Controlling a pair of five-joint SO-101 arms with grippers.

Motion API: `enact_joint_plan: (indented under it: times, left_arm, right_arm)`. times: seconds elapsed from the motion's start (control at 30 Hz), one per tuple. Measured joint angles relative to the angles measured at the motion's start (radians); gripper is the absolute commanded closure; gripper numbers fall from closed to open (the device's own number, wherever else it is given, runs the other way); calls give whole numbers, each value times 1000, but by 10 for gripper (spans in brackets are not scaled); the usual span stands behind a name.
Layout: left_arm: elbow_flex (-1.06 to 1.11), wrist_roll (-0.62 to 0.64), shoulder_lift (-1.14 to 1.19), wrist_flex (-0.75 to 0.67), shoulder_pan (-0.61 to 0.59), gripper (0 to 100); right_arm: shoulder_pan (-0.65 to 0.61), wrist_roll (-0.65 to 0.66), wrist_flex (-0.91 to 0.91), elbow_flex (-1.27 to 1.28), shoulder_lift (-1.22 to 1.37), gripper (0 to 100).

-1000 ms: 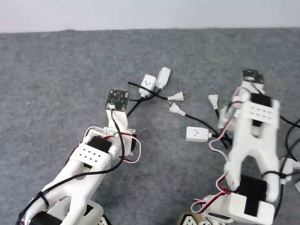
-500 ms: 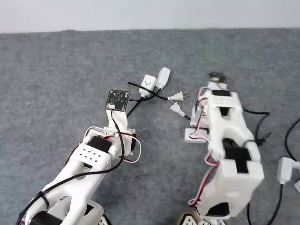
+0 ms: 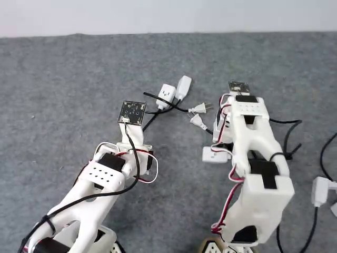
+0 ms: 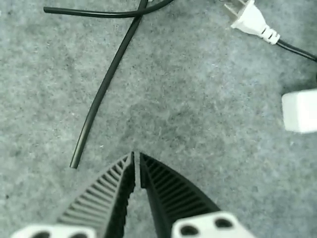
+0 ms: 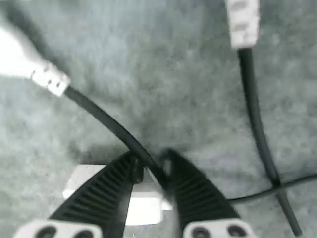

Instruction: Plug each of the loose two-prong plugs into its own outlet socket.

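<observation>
My left gripper point(image 4: 137, 157) hangs low over the grey carpeted desk point(image 3: 63, 79). Its jaws are drawn together to a thin slit and hold nothing. Just ahead of my fingertips a loose black cable point(image 4: 106, 82) ends on the carpet. Farther out a white two-prong plug point(image 4: 250, 17) lies flat with its prongs bare. A white rectangular block point(image 4: 299, 110) sits off to one side, well apart from that plug.

My right gripper point(image 5: 151, 161) is down over a white outlet socket block point(image 5: 86, 181). Its jaws are a little apart, and a black plug cord point(image 5: 99, 116) runs between them. I cannot tell whether my pads press on the cord. It leads to a blurred white plug point(image 5: 29, 62) lying on the carpet, in no socket. Beyond it a third white plug end point(image 5: 241, 20) lies with its own black lead point(image 5: 257, 124) trailing back past my gripper.

From above, my right arm point(image 3: 253, 137) stretches over the middle of the desk, and the socket block shows just beside it. Two loose white plugs point(image 3: 199, 108) lie near its far end, unplugged. A pair of white outlet sockets point(image 3: 174, 92) rests side by side farther out, touching each other.
</observation>
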Motion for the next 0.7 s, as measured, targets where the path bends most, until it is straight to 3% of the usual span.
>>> enact_joint_plan:
  times: [0.47,0.7]
  left_arm:
    - [0,-43,0,0,0,984]
    - [0,-49,0,0,0,984]
  right_arm:
    - [0,201,-54,552,-523,976]
    - [-3,236,-72,586,-640,821]
